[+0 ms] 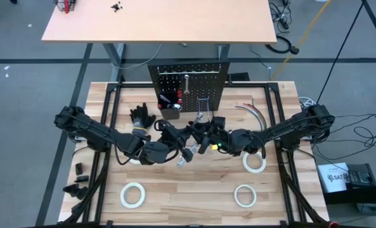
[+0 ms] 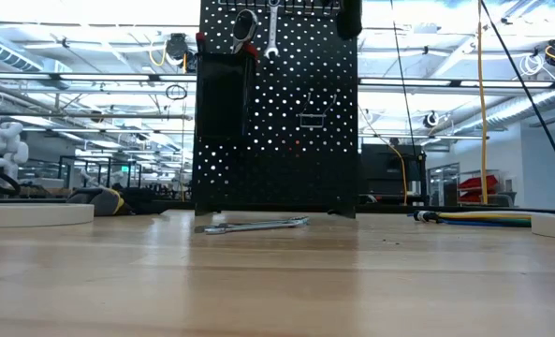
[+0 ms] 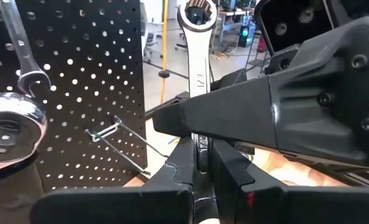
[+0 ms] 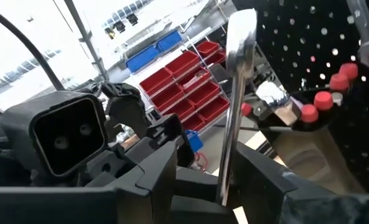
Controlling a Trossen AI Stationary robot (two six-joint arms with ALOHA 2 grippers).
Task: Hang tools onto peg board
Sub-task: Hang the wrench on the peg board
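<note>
Both arms meet above the table's middle, in front of the black peg board. A silver wrench stands upright there, and my left gripper is shut on it. My right gripper is open. Its fingers stand on either side of the same wrench's shaft, above the left fingers, with a gap showing on one side. On the board hang another wrench and a wire hook. Its black bin holds red-handled screwdrivers. Two further wrenches lie flat on the table before the board. My left gripper pinches the lower part of the wrench's shaft between its two fingers. The fingers come about level from the table's left and lie across the shaft. The wrench stands upright with its upper end above the fingers, clear of the table.
White tape rolls lie at the near left, near right and right. Black gloves lie left of the board, thin cables to its right. A tan table stands beyond.
</note>
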